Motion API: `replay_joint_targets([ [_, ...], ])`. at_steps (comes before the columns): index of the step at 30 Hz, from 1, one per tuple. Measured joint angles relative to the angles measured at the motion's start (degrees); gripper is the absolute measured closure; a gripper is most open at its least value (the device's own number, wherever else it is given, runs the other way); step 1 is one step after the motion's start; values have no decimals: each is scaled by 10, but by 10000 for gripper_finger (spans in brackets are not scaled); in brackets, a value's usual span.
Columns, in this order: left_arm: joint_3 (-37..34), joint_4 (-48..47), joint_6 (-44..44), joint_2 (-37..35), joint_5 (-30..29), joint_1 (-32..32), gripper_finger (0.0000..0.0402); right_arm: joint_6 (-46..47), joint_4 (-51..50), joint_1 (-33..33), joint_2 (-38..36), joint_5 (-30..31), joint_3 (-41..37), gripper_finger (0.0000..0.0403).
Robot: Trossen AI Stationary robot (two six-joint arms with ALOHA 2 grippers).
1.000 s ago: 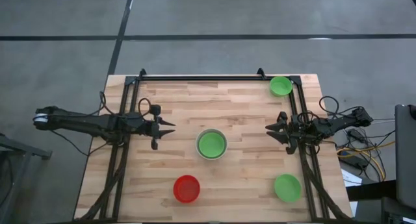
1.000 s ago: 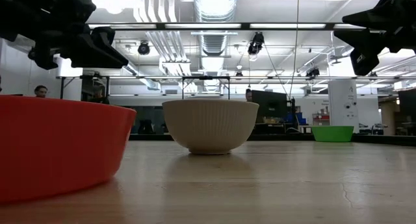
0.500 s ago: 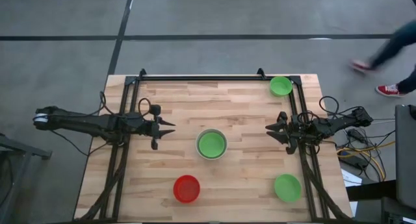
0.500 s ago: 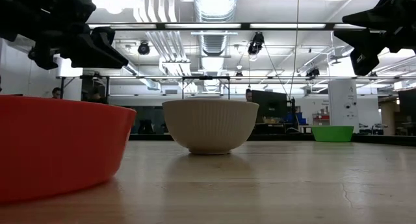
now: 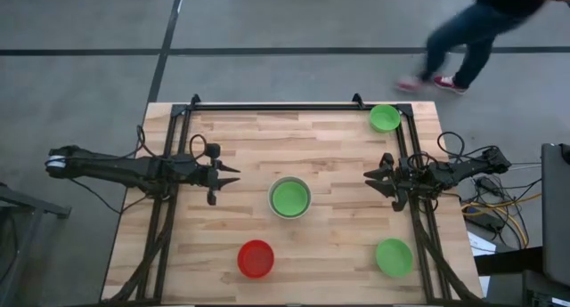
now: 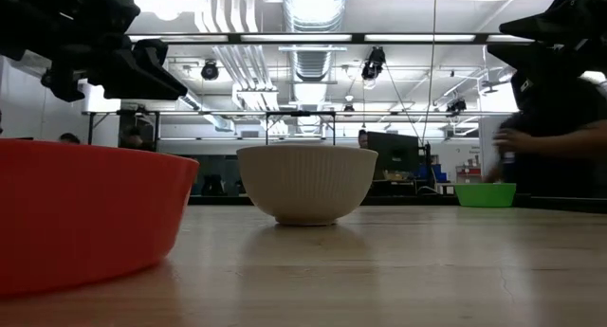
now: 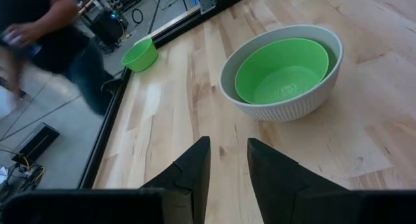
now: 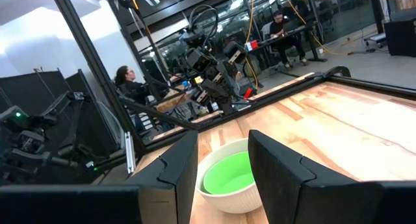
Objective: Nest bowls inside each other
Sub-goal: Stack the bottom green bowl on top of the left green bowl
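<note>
An off-white ribbed bowl (image 5: 289,197) stands at the table's middle with a green bowl (image 7: 281,69) nested inside it. A second green bowl (image 5: 385,118) sits at the far right corner, and a third (image 5: 393,256) at the near right. A red bowl (image 5: 256,258) stands near the front edge, left of centre. My left gripper (image 5: 227,175) hovers open, left of the nested pair and pointing at it, with nothing between its fingers (image 7: 227,146). My right gripper (image 5: 372,178) hovers open on the right side, also empty (image 8: 223,143).
Black rails (image 5: 414,156) run along the table's left, right and far edges. A person (image 5: 463,31) walks on the floor beyond the far right corner. Bare wood lies between the bowls.
Neither gripper nor any bowl has moved. A person has walked along the floor beyond the table's far right corner, toward the left.
</note>
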Motion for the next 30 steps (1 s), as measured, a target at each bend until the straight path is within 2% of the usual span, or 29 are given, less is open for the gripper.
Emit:
replay_joint_targets([
  [7, 0, 0, 0, 0, 0, 0, 293, 33, 7, 0, 0, 1, 0, 271],
  [15, 0, 0, 0, 0, 0, 0, 293, 25, 10, 0, 1, 86, 23, 271],
  [23, 0, 0, 0, 0, 0, 0, 293, -23, -44, -1, 31, 160, 117, 271],
  [30, 0, 0, 0, 0, 0, 0, 293, -21, -141, 0, 124, 181, 230, 271],
])
